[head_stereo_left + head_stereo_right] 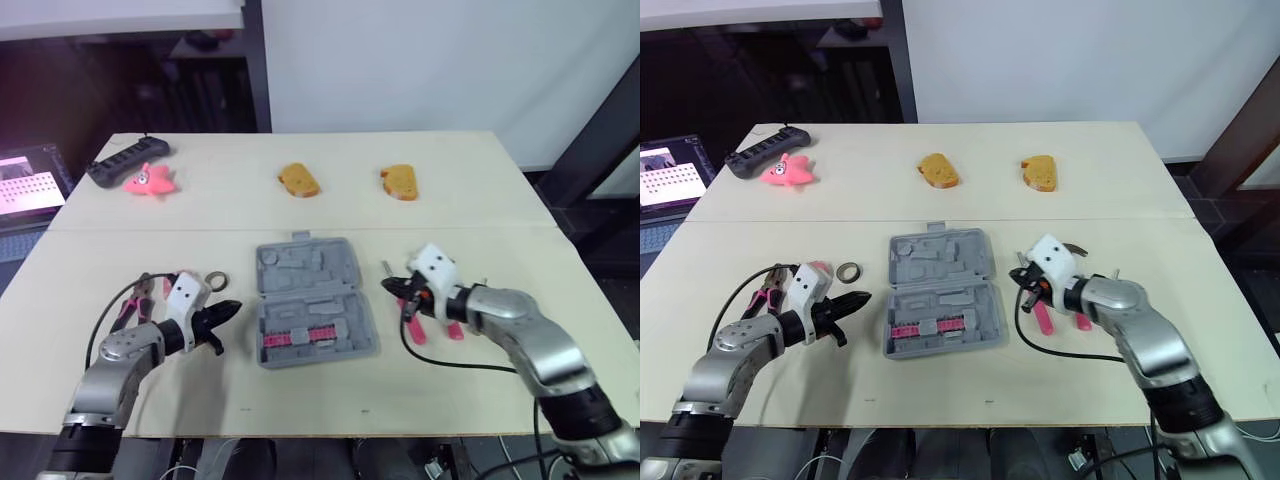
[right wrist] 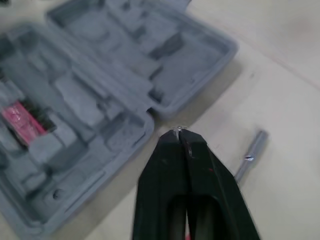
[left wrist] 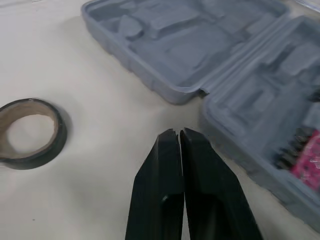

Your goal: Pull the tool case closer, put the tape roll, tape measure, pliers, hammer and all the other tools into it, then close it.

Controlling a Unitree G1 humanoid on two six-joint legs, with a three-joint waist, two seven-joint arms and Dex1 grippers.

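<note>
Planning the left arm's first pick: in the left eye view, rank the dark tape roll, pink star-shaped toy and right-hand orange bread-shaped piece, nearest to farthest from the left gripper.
From the left gripper:
1. Dark tape roll, just beyond its tips.
2. Pink star-shaped toy, far side, left.
3. Right-hand orange bread-shaped piece, far side, right of centre.

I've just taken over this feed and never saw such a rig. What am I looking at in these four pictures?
It is a humanoid robot with two arms. The two wide pictures come from its head, looking down on a beige table. The two close ones come from wrist cameras, looking along each black claw. The left claw and right claw are both shut, gripping nothing. Between them lies the open grey plastic tool case. A dark tape roll lies near the left claw, a slim metal rod near the right. Red-handled pliers lie beside the left arm.
</note>
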